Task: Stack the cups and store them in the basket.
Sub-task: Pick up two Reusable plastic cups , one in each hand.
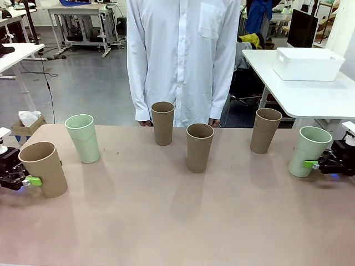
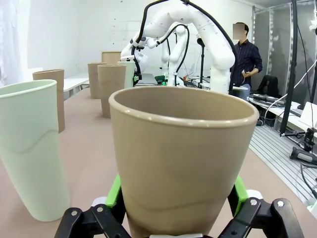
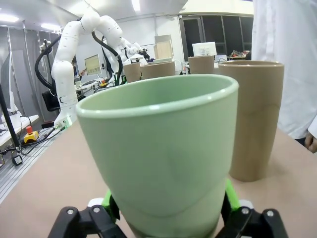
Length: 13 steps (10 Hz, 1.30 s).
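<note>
- Six cups stand upright and mouth-up on the tan table (image 1: 166, 221). Each stands alone and none is nested.
- The left brown cup (image 1: 43, 168) is near the table's left edge, between the fingers of the left gripper (image 2: 177, 193).
- In the left wrist view, the green pads (image 2: 239, 193) sit against the cup wall, low on the body, one on each side. The jaws are spread wide. I cannot tell whether they press on the cup or merely flank it.
- The left mint cup (image 1: 83, 137) is a little farther back and to the right of the left brown cup, not touching it.
- The far brown cup (image 1: 162, 122) is closest to the far edge, directly in front of the person (image 1: 183, 55) in a white shirt.
- The middle brown cup (image 1: 199, 147) is just right of the far brown cup and nearer the robot, with a gap between them.
- The right brown cup (image 1: 265, 129) is further right, well apart from the middle one.
- The right mint cup (image 1: 308, 151) is near the table's right edge, resting on the surface.
- The right gripper (image 3: 170, 198) straddles this cup low down, its jaws fully apart. A green pad lies close to each side of the wall.
- The basket (image 1: 308, 71), white and rectangular, sits on a separate white side table (image 1: 310, 97) beyond the far right corner, well apart from every cup.
</note>
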Available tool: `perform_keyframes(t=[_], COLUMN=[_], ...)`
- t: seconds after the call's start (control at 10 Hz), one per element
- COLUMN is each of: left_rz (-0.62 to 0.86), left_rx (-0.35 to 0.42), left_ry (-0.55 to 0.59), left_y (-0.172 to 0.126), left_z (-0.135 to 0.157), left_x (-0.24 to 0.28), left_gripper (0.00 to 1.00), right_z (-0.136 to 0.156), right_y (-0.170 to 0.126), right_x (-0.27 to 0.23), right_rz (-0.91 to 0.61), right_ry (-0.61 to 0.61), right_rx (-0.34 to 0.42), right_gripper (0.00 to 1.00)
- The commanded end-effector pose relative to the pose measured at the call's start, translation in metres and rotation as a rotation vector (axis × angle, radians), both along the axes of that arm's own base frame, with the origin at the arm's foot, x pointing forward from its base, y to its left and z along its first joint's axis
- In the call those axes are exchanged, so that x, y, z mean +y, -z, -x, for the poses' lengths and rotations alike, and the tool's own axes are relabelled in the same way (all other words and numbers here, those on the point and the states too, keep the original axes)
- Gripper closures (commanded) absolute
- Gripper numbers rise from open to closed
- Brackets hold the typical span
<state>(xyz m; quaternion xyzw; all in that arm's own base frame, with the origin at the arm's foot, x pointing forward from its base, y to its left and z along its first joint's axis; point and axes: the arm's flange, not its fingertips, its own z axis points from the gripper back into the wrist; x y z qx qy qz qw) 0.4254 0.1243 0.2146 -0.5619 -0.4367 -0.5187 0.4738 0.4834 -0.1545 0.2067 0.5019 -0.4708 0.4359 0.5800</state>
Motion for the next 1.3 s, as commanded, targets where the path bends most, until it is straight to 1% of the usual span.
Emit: perform_keyframes(t=[0.0,0.2,0.7,0.9,1.0,1.1,1.2], left_rz=[0.007,0.013,-0.007,-0.005,-0.016,-0.018,-0.017], left_rx=[-0.036,-0.043,-0.089,-0.093,-0.087,-0.084,-0.083], left_ry=[0.01,0.011,0.01,0.01,0.015,0.017,0.016], left_y=[0.0087,0.0073,0.0106,0.0099,0.0099,0.0101,0.0091], left_z=[0.0214,0.0229,0.0229,0.0235,0.0238,0.0236,0.024], left_x=[-0.0045,-0.0082,-0.0125,-0.012,-0.0121,-0.0122,-0.0114], left_gripper=[0.0,0.0,0.0,0.0,0.12,0.2,0.32], right_z=[-0.0009,-0.0011,-0.0009,-0.0007,-0.0006,-0.0006,-0.0008], right_y=[-0.0039,-0.0038,-0.0041,-0.0043,-0.0042,-0.0043,-0.0044], right_x=[0.0035,0.0037,0.003,0.0029,0.0025,0.0022,0.0019], right_rz=[-0.014,-0.016,-0.021,-0.022,-0.02,-0.019,-0.022], right_ry=[0.019,0.02,0.022,0.022,0.013,0.012,0.01], right_rx=[0.002,0.001,0.0,0.0,0.0,0.011,0.011], right_gripper=[0.0,0.0,0.0,0.0,0.06,0.2,0.26])
